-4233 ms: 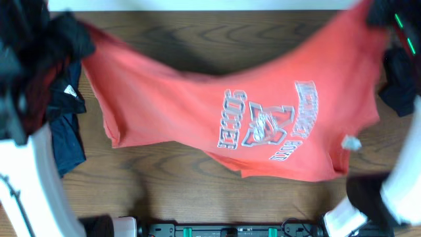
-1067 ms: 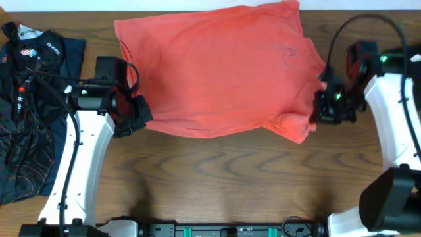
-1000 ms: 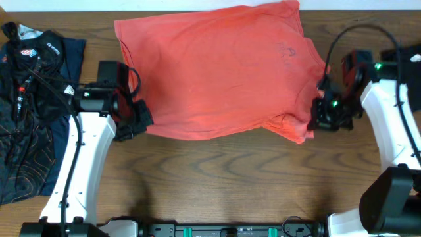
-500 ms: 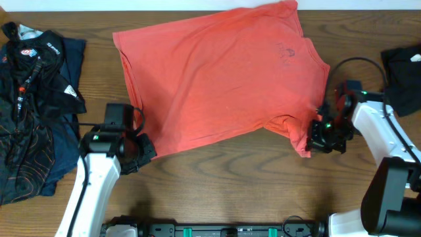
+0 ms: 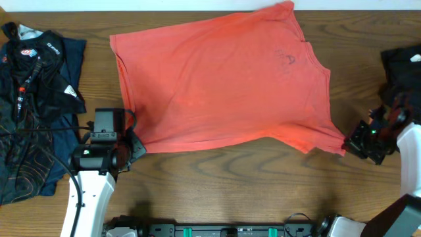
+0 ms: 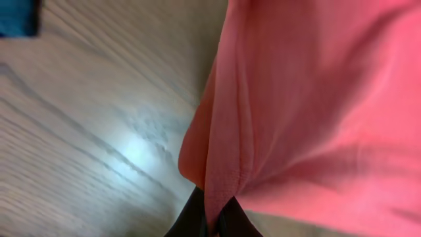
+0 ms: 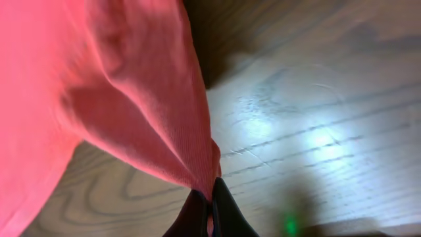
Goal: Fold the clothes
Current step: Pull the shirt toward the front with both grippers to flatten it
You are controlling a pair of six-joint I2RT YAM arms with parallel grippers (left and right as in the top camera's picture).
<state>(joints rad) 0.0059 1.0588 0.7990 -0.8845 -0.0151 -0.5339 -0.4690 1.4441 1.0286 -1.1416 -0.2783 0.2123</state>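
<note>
The clothes, a coral-red T-shirt (image 5: pixel 220 82), lie spread back-side up over the middle of the wooden table, with faint print showing through near the collar side. My left gripper (image 5: pixel 133 148) is shut on the shirt's near left corner; the left wrist view shows the pinched hem (image 6: pixel 217 197) between the black fingertips (image 6: pixel 191 220). At the near right my right gripper (image 5: pixel 350 143) is shut on the stretched-out right corner, and cloth (image 7: pixel 197 158) runs into its fingertips (image 7: pixel 227 210) in the right wrist view.
A pile of dark navy and black garments (image 5: pixel 33 99) lies at the left edge of the table. Another dark garment (image 5: pixel 401 69) sits at the right edge, behind the right arm. The bare wooden table (image 5: pixel 230 184) runs along the front.
Both grippers have pulled toward the front of the table and outward, dragging the shirt's near edge with them. The shirt now lies flatter and wider, its right corner stretched out.
</note>
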